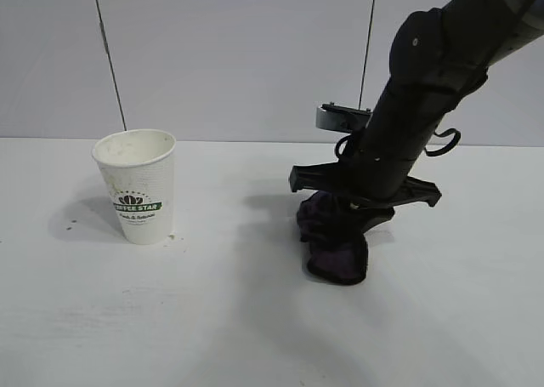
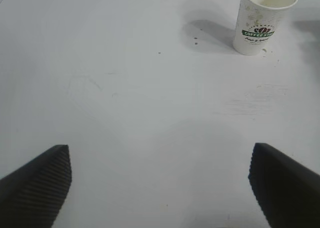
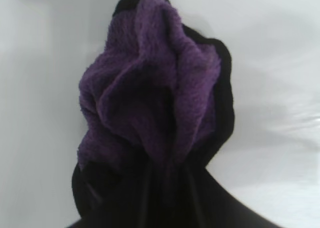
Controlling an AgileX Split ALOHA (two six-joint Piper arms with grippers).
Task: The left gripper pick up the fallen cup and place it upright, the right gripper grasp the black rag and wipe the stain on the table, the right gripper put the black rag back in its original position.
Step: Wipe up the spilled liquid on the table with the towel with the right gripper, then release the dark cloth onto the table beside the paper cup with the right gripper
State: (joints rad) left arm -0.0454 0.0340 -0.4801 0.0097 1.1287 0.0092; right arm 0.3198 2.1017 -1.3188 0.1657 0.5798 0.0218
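pressing down on the table (image 1: 255, 336), the right gripper (image 1: 344, 225) has its fingers pinched on the black rag (image 1: 334, 242), which bunches right under them. the cup (image 1: 136, 185) stands upright well to the left; the left gripper (image 2: 160, 183) gapes wide, empty.

Robot lab bench, plain white table (image 1: 255, 336), bare grey wall (image 1: 238, 55), hanging cables (image 1: 109, 55)
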